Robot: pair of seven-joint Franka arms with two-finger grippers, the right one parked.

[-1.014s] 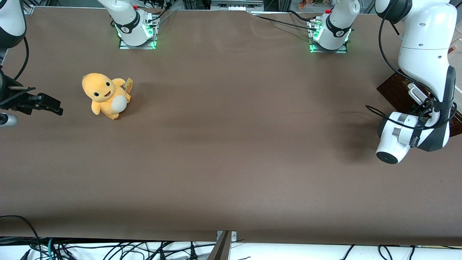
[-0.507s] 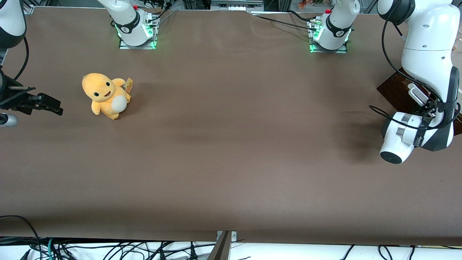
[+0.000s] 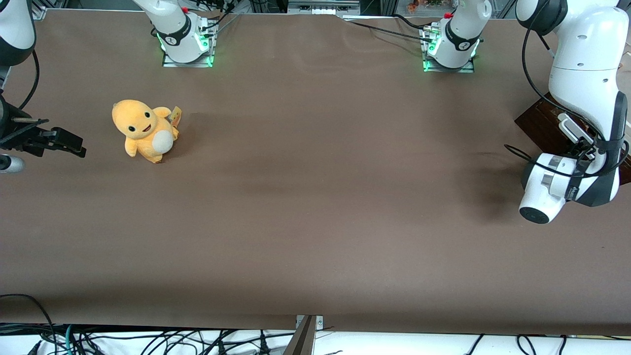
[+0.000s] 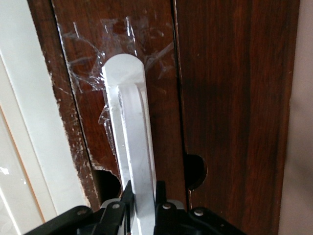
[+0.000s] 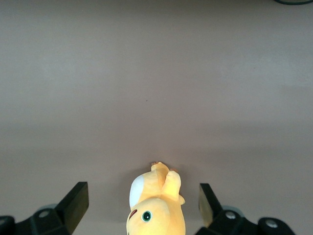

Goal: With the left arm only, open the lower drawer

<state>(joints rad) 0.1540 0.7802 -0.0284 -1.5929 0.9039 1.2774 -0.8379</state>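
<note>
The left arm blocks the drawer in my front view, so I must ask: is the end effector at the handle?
Observer: Yes. In the left wrist view the end effector is at the white bar handle of the lower drawer.
Operator: Does it grip it?
Observer: The fingers press both sides of the handle, so it appears shut on it.
Operator: Anything else there?
Observer: Clear tape is stuck around the handle's rounded end.

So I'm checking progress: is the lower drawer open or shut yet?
Looks shut: lower drawer front sits level with the neighbouring panel, no inside showing. The tool is clamped on its white handle.
</note>
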